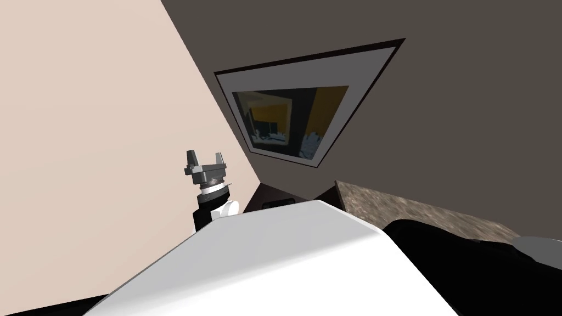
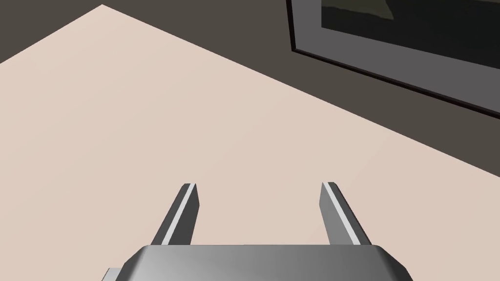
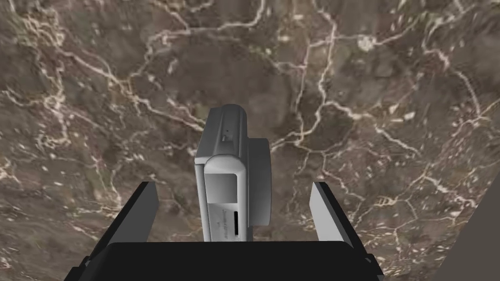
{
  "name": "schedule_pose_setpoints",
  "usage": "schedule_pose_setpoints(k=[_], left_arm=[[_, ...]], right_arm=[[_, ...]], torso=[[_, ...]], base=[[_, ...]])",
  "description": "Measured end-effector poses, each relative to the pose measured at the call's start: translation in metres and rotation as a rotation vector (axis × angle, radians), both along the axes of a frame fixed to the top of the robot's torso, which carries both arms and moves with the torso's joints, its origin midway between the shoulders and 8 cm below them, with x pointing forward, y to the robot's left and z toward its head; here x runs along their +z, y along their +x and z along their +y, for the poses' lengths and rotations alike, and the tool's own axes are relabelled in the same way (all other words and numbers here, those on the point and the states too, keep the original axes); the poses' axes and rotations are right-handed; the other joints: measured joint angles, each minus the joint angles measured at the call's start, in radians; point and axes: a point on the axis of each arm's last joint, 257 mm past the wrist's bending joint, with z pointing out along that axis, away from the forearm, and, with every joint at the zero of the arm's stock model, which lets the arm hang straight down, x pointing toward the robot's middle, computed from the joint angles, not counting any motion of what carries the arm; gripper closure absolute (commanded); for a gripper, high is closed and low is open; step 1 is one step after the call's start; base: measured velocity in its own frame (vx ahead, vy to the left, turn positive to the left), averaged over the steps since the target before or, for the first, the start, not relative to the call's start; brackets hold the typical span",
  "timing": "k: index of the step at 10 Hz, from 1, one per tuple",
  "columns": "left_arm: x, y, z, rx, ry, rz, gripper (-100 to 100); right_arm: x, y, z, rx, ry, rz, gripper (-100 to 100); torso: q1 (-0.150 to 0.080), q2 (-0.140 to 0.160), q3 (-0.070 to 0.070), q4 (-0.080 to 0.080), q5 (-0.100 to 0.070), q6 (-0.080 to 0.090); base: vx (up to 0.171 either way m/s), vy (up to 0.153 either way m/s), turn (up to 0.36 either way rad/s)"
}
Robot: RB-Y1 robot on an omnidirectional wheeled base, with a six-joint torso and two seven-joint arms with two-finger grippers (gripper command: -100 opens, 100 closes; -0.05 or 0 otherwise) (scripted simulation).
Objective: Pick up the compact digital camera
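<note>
- Two thin fingers of our left gripper stand spread apart in the head view, with nothing between them. That arm is raised on our left, forearm upright and gripper pointing up in front of a beige wall.
- In the same view, a brown marbled countertop runs along our right side, under a dark wall that carries a framed picture.
- In the left wrist view, the left fingers rise parallel and wide apart, gripping nothing.
- In the right wrist view, our right gripper faces the marbled surface, which is brown with pale veins. Its fingers are fully spread, one on each side of the compact digital camera.
- That camera is light grey and sits in the gap between the fingers, close to the gripper's dark body. We see clear space on both sides, so neither finger touches it.
- Its long axis runs away from the gripper's body, in line with the fingers.
- A narrow end panel with a small slot faces our wrist.
- The round lens barrel bulges sideways toward one finger, and the flat back faces the other.
</note>
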Motion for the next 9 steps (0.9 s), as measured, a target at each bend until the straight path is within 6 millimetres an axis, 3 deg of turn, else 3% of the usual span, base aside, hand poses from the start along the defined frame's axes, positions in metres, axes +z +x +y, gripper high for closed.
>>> schedule_pose_setpoints(k=[4,5,6,8,9], left_arm=[[0.0,0.0,0.0,0.0,0.0,0.0,0],[0.0,0.0,0.0,0.0,0.0,0.0,0],[0.0,0.0,0.0,0.0,0.0,0.0,0],[0.0,0.0,0.0,0.0,0.0,0.0,0],[0.0,0.0,0.0,0.0,0.0,0.0,0]], right_arm=[[0.0,0.0,0.0,0.001,0.001,0.0,100],[0.0,0.0,0.0,0.0,0.001,0.0,0],[0.0,0.0,0.0,0.0,0.001,0.0,100],[0.013,0.011,-0.004,0.012,-0.001,0.007,100],[0.013,0.011,-0.004,0.01,0.0,0.009,0]], torso=[[0.0,0.0,0.0,0.0,0.0,0.0],[0.0,0.0,0.0,0.0,0.0,0.0],[0.0,0.0,0.0,0.0,0.0,0.0],[0.002,0.0,0.0,0.0,0.001,0.0],[0.001,0.0,0.0,0.0,0.001,0.001]], base=[[0.0,0.0,0.0],[0.0,0.0,0.0],[-0.004,0.009,-0.087],[-0.006,0.013,-0.042],[0.0,0.0,0.0]])
